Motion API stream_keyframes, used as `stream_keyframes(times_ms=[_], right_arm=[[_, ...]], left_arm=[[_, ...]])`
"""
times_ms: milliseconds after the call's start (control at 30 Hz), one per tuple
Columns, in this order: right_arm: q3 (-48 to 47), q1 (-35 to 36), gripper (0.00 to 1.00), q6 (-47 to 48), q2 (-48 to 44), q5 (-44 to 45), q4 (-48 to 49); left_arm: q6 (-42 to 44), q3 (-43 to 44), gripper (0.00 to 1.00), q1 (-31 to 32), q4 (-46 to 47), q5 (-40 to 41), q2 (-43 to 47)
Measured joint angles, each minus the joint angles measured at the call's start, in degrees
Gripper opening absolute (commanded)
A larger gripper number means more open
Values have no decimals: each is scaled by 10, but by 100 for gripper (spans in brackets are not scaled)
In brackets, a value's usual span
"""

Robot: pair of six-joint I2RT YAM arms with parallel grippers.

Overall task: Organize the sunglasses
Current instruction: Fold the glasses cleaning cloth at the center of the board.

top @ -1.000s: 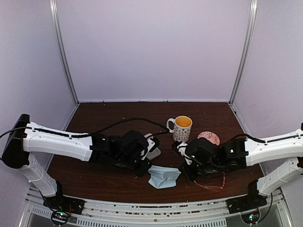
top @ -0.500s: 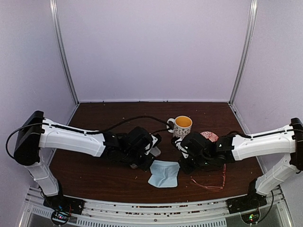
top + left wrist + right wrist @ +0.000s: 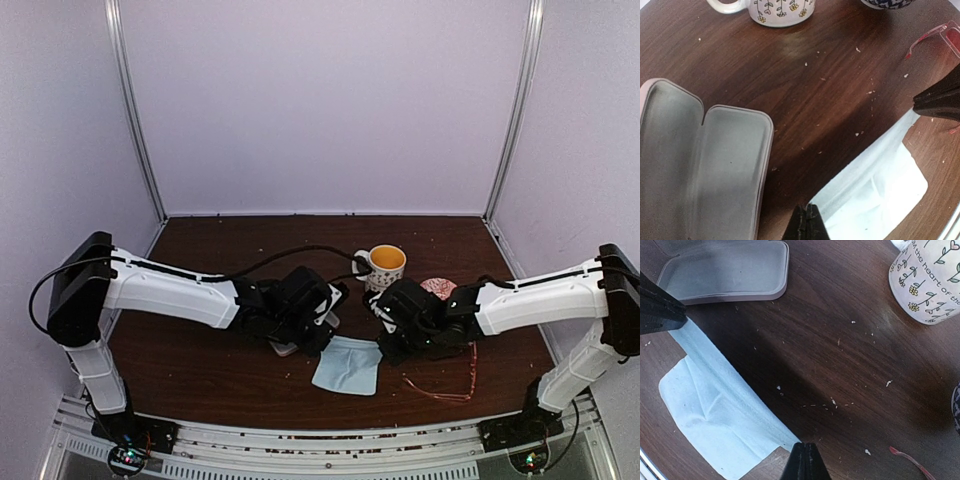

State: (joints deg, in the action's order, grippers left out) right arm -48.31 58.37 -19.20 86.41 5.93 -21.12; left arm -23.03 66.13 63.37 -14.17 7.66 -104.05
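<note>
The sunglasses (image 3: 441, 386), thin reddish-pink wire frames, lie on the table in front of my right arm; one corner of them shows in the left wrist view (image 3: 940, 34) and a temple tip in the right wrist view (image 3: 910, 458). A light blue cloth (image 3: 346, 366) hangs spread between my two grippers. My left gripper (image 3: 327, 342) (image 3: 807, 220) is shut on its far-left corner, and my right gripper (image 3: 381, 349) (image 3: 804, 459) is shut on its far-right corner. The cloth (image 3: 875, 185) (image 3: 715, 405) slopes down toward the table's near edge. Neither gripper touches the sunglasses.
An open pink case (image 3: 695, 155) (image 3: 725, 270) lies grey side up, left of the cloth under my left arm. A flowered white mug (image 3: 385, 268) (image 3: 935, 285) stands behind the grippers, with a round pink-patterned dish (image 3: 440, 290) to its right. Crumbs speckle the dark wooden table (image 3: 210, 380).
Both arms have reached farther from their bases. The cloth, crumpled a second ago, is now pulled out flat between the two grippers. The sunglasses have not moved.
</note>
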Motion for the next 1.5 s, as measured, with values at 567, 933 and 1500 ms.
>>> stream_keyframes(times_ms=[567,933,1500], right_arm=[[7,-6,0,26,0,10,9],[27,-6,0,39,1,7,42],[82,26,0,34,-19,-36,98]], left_arm=[[28,-12,0,-5,54,-9,-3],[50,-61,0,-7,112,-29,-8],[60,-111,0,-7,153,-66,-4]])
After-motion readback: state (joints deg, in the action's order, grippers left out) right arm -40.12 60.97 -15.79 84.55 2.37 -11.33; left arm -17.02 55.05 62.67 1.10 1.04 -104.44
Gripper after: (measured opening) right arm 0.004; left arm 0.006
